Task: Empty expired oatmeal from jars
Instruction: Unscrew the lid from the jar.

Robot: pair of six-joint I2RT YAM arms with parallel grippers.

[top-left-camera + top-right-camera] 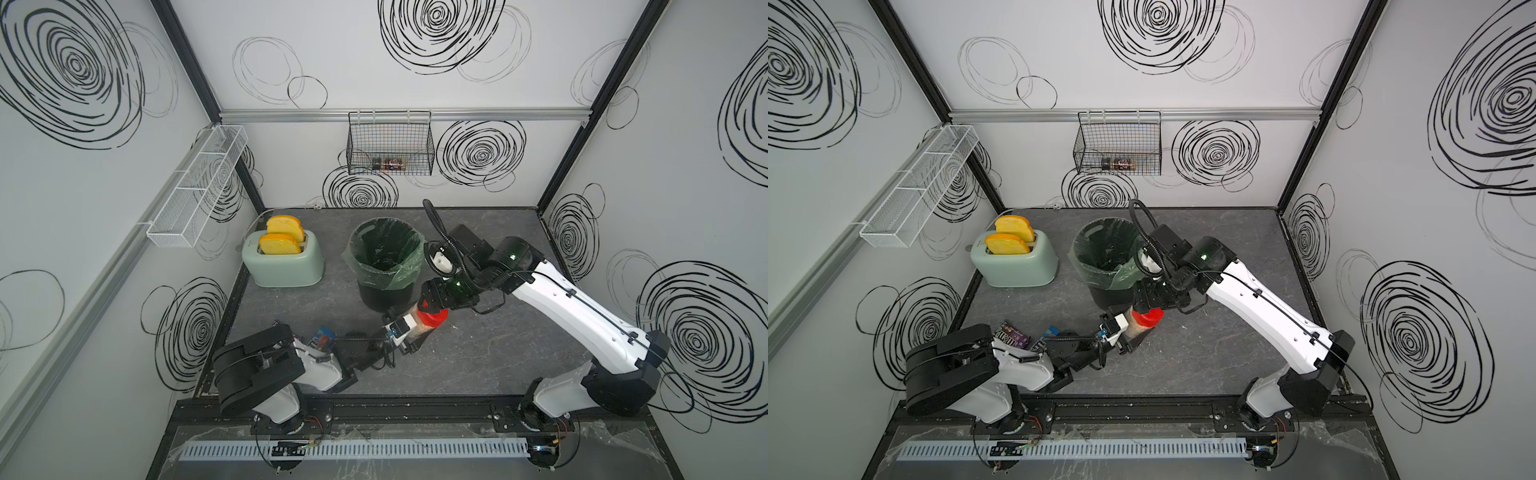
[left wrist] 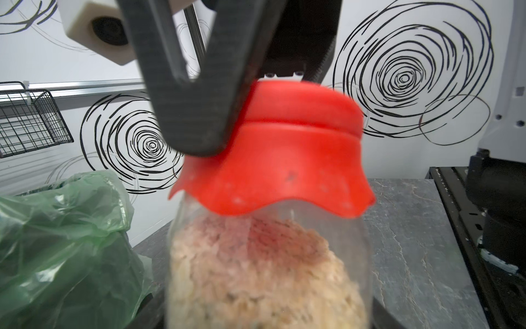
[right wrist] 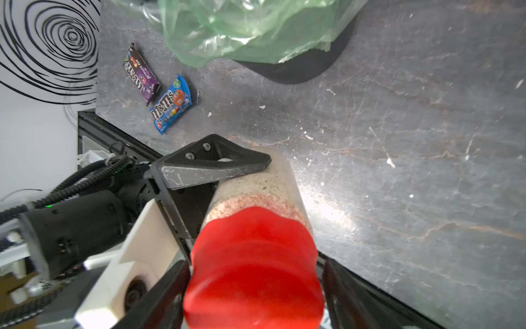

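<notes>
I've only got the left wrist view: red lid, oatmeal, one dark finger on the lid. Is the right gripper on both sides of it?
Observer: Yes; the right wrist view shows the right gripper with a finger against each side of the red lid.
Operator: And the other arm?
Observer: The left gripper clamps the jar body below the lid.
Operator: Anything loose nearby?
Observer: A blue M&M's packet and a purple M&M's packet lie on the tabletop, apart from the jar.
</notes>
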